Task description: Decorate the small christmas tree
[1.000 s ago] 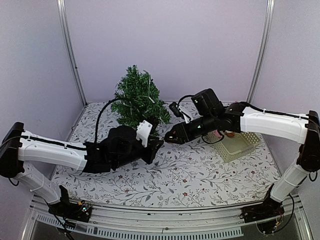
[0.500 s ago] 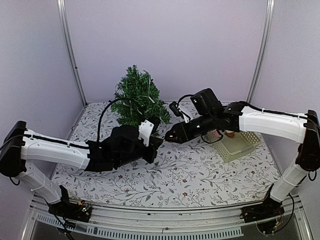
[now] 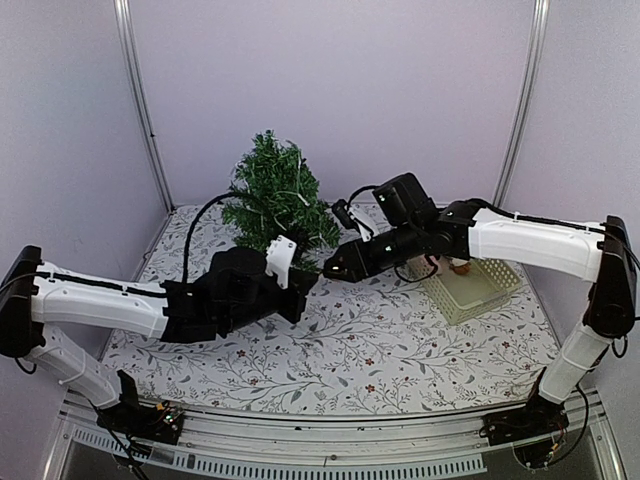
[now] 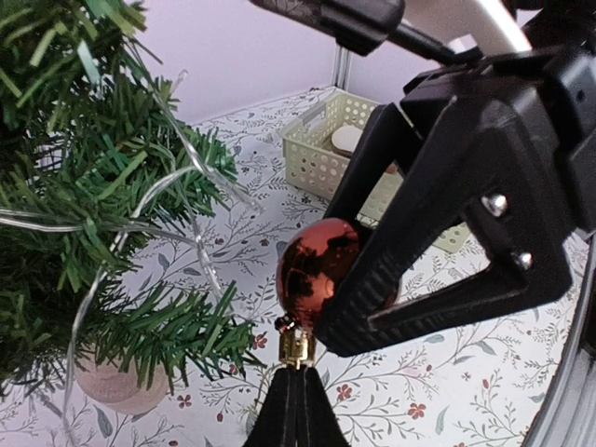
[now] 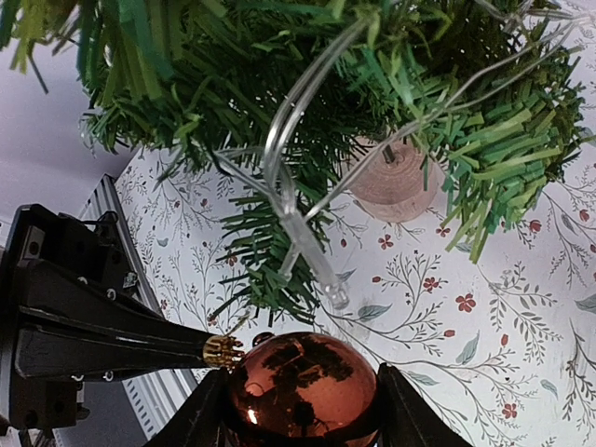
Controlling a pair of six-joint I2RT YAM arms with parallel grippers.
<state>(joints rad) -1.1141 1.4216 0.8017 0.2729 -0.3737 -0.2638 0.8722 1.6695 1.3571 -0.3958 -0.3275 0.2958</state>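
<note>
Both arms have been shifted slightly left and far over the last second. The handover pair is now held just beside the lower right branches of the small christmas tree [image 3: 275, 200], which stands slightly left of centre on the table [image 3: 400, 350]. The red bauble [image 4: 317, 270] is clamped in the right gripper [image 5: 303, 405]. Its gold cap [image 4: 296, 349] is pinched by the closed left gripper [image 4: 296, 386]. No branch is touched and nothing is hung yet. Approach stage is judged nearly done. The light wire [image 5: 298, 214] could be snagged.
</note>
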